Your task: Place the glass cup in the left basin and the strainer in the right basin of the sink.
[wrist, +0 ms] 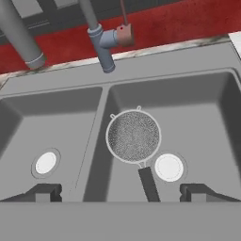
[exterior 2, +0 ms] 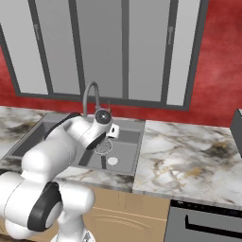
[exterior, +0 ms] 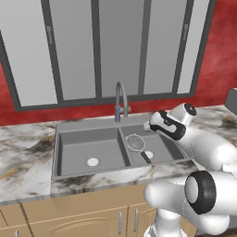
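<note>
marble counter (exterior: pixel 28 152) | red wall (exterior: pixel 217 60) | strainer (wrist: pixel 133 136) in right basin (wrist: pixel 202 108) | pincer (wrist: pixel 120 192) apart, empty

The marble tabletop (exterior: pixel 28 152) carries the sink (exterior: pixel 88 126); its faucet (exterior: pixel 120 99) stands behind the divider, and a dark appliance (exterior 2: pixel 237 130), perhaps, sits well right of the sink.

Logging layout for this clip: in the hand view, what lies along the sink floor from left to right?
Left basin's white drain → central divider → strainer → right basin's white drain.
</note>
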You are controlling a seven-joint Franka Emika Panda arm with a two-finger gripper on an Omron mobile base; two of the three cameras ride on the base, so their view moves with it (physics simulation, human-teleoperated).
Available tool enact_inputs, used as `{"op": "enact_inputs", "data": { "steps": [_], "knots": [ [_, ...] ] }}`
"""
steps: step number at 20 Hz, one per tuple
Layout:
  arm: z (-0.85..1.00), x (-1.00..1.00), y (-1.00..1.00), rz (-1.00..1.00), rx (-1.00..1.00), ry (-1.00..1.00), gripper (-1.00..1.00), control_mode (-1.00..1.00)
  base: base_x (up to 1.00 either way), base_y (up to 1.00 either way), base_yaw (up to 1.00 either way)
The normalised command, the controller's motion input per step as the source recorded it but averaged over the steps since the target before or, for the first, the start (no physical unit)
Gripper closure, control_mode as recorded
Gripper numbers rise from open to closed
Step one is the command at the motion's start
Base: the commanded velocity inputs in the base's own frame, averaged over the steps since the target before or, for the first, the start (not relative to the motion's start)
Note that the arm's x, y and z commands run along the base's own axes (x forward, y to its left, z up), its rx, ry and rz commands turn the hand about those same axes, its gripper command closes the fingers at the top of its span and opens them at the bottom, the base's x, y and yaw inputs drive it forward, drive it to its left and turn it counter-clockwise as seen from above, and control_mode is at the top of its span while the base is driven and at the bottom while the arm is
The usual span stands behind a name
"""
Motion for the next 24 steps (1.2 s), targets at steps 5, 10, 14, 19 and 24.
{"op": "enact_inputs", "data": {
  "steps": [5,10,14,19,24],
  "knots": [
    [0.0,0.0,-0.32,0.0,-0.03,0.0,-1.0,-1.0,0.0,0.0,0.0],
    [0.0,0.0,-0.13,0.0,-0.03,0.0,-1.0,-1.0,0.0,0.0,0.0],
    [-0.01,0.0,0.0,0.0,-0.05,0.0,-1.0,-1.0,0.0,0.0,0.0],
    [-0.08,-0.21,0.06,0.0,-0.01,0.0,-1.0,-1.0,0.0,0.0,0.0],
    [-0.26,-0.8,0.17,0.0,-0.01,0.0,-1.0,-1.0,0.0,0.0,0.0]
  ]
}}
